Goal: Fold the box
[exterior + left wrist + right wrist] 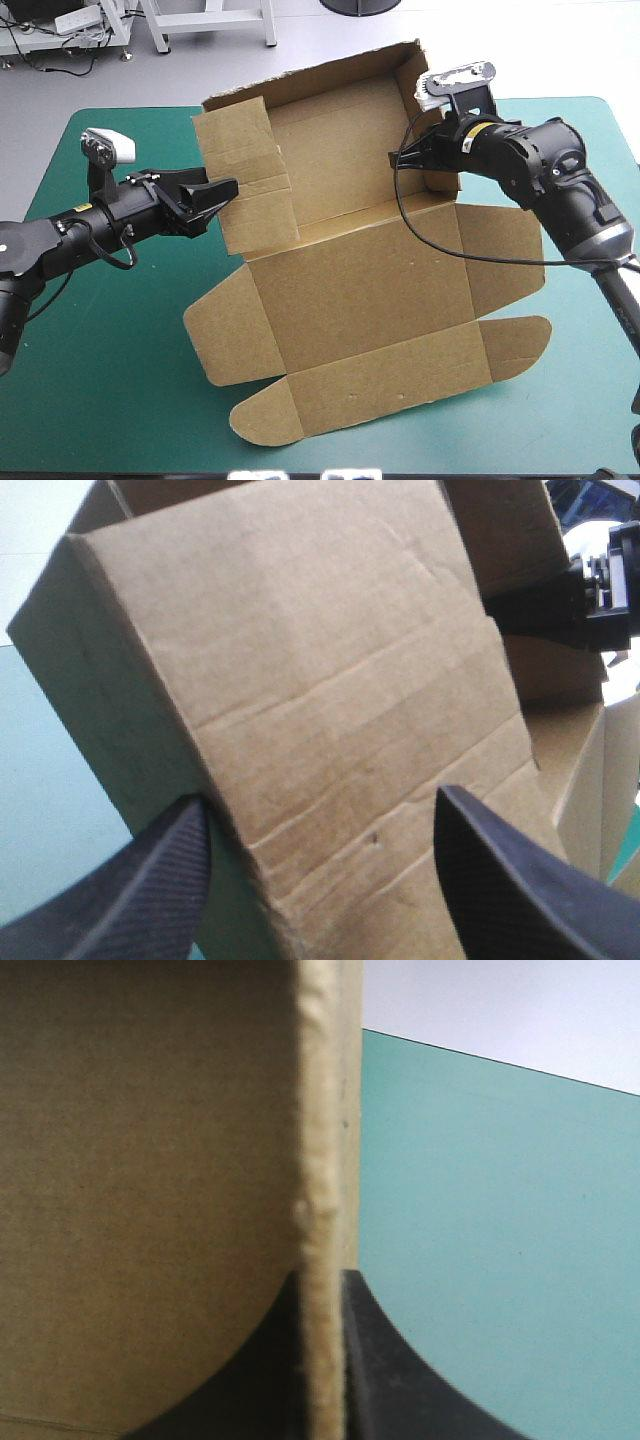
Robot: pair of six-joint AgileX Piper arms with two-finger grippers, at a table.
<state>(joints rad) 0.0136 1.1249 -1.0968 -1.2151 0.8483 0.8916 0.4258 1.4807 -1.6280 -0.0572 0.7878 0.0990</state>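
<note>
The box (370,300) sits at the middle of the bench (100,400). Its near half lies flat on the bench, with flaps spread to the left, right and near sides. Its far half stands raised, with a wall at each end. The left pincer (222,192) reaches in from the left, its fingers apart right at the left wall's outer face. The right pincer (410,155) reaches in from the right, the right wall's edge nipped between its fingers. The raised back panel lies between the two pincers.
</note>
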